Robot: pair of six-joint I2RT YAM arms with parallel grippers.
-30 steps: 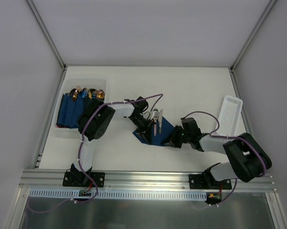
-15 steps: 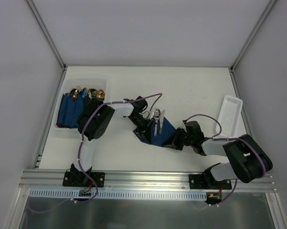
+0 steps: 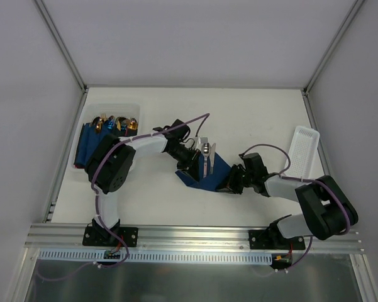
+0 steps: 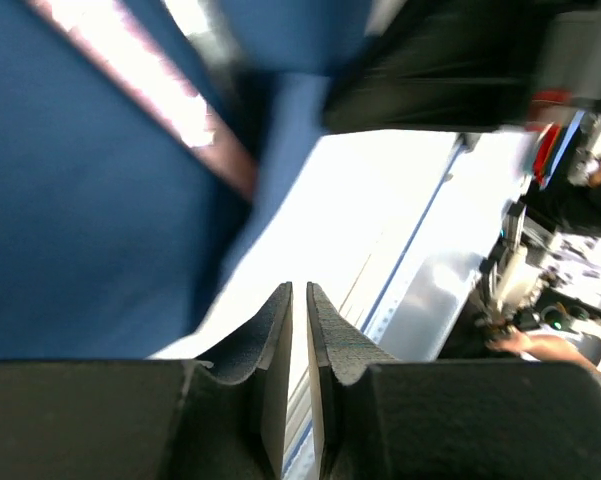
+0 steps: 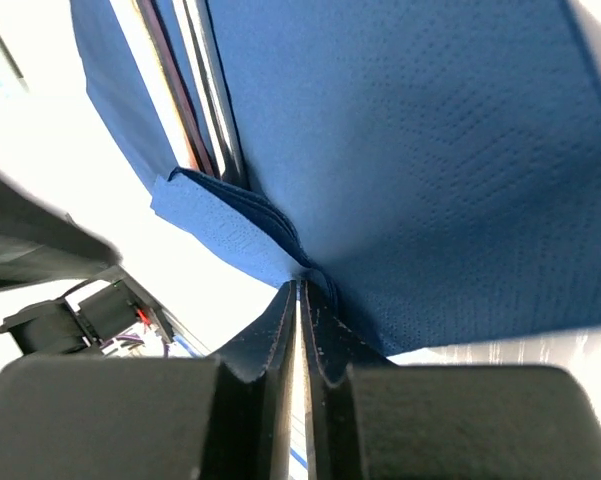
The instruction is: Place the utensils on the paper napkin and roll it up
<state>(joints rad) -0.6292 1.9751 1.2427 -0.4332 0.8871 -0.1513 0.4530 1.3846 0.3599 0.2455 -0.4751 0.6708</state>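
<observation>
Looking down on the white table, with a clear bin of blue bundles sitting at its 10 o'clock and a white tray lying at its 3 o'clock.

Finding the paper napkin lying near the middle of the table, a little toward 6 o'clock, partly lifted and folded.

Seeing the left tool hovering above the napkin's 9 o'clock side. From its wrist, showing the tool closed to a thin slit and gripping nothing, with the blue paper sitting at its 10 o'clock.

Seeing the right tool working at the napkin's 4 o'clock corner. From its wrist, showing the tool pinched tight on a folded edge of the napkin.

Noting the utensils resting on the napkin, heads pointing toward 12 o'clock, between the two tools and just beside the left one. In the right wrist view, lying at 11 o'clock of the tool.
</observation>
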